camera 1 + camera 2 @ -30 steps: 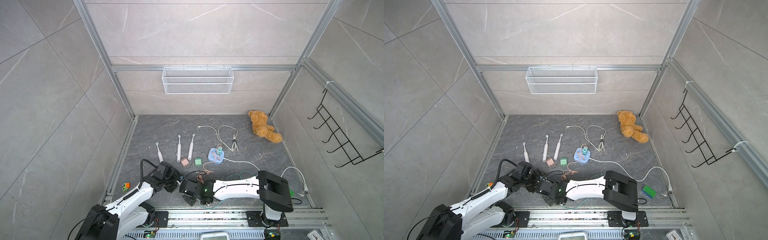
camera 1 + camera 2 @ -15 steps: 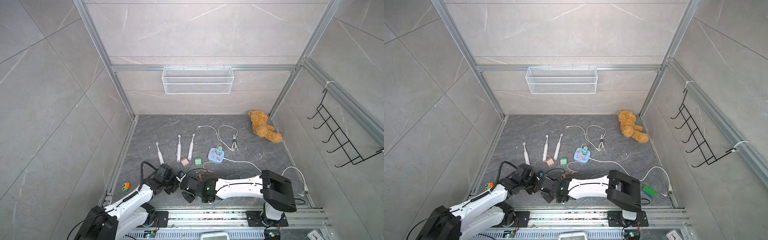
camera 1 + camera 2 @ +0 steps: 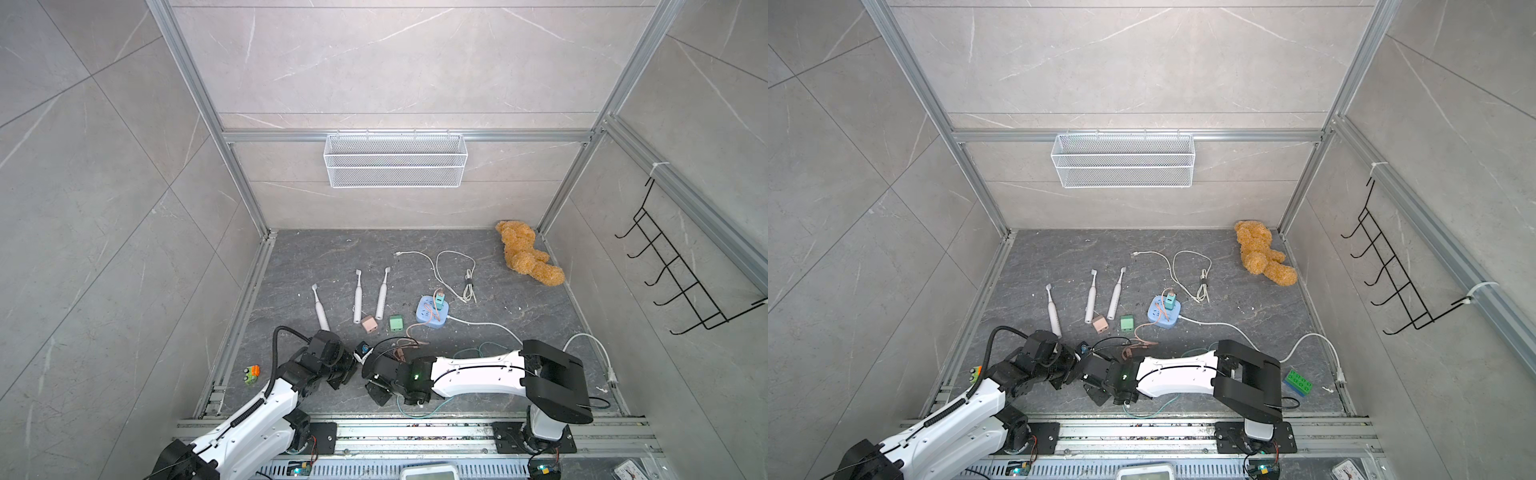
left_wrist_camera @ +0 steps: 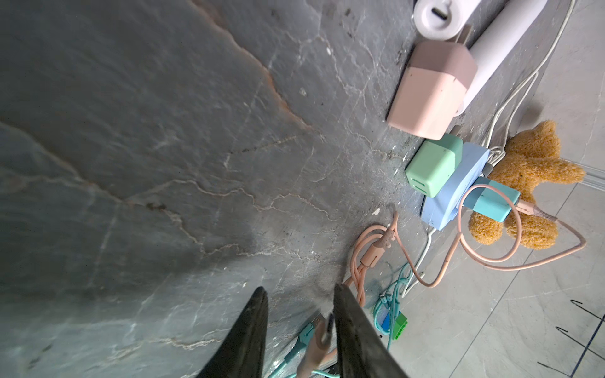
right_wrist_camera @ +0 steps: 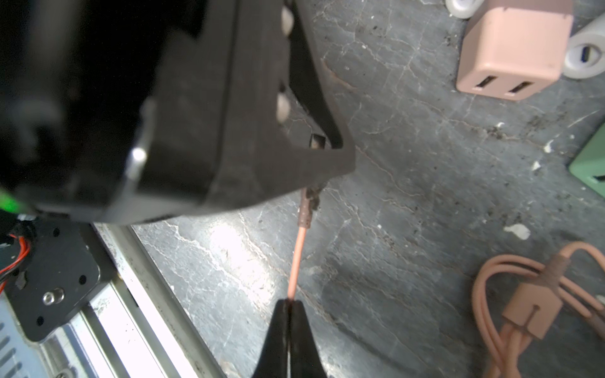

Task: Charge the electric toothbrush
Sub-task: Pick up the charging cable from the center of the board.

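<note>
We are seeing the right pincer [image 5: 288, 304] clenching the thin pink charging cable [image 5: 297, 258]; the left pincer [image 4: 299, 294] is standing released around its pink plug [image 4: 316, 337]. Three white plastic electric toothbrushes [image 3: 357, 299] are lying beyond both pincers.

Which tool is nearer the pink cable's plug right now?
Left. The left tool straddles the plug, jaws apart; the right tool pinches the pink cable just behind it.
</note>
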Available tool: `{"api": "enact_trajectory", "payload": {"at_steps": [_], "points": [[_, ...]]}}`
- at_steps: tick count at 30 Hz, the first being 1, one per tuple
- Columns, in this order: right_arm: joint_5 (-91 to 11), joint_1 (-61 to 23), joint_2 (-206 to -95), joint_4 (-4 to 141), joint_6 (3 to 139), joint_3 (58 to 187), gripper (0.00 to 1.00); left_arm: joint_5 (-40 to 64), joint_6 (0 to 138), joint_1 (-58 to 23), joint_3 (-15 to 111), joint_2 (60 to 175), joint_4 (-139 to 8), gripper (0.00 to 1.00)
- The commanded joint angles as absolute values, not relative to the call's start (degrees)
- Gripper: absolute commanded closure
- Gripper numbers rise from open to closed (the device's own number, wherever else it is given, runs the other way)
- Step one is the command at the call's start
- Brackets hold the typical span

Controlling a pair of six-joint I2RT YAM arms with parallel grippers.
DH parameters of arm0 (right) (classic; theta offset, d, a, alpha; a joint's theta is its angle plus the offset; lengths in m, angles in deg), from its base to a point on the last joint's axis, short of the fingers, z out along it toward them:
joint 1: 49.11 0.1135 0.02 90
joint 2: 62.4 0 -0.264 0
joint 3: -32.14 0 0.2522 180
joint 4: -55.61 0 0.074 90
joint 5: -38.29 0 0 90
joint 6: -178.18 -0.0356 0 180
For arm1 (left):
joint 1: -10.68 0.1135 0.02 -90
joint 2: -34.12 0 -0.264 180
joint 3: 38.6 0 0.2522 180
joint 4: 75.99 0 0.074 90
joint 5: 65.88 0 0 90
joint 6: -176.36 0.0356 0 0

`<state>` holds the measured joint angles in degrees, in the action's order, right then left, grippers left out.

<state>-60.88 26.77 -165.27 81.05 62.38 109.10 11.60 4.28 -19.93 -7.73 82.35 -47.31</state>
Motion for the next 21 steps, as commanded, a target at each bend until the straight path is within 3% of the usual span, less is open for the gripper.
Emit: {"api": "enact_trajectory", "payload": {"at_steps": [1, 21], "points": [[-60.68, 26.52, -164.58, 80.35, 61.99, 108.52, 1.00, 11.88, 3.54, -20.06, -7.80, 82.10, -47.68, 0.67], [-58.23, 26.57, -164.60, 79.30, 62.07, 108.04, 1.00, 13.02, 4.42, -20.08, -7.04, 80.73, -46.71, 0.90]]}}
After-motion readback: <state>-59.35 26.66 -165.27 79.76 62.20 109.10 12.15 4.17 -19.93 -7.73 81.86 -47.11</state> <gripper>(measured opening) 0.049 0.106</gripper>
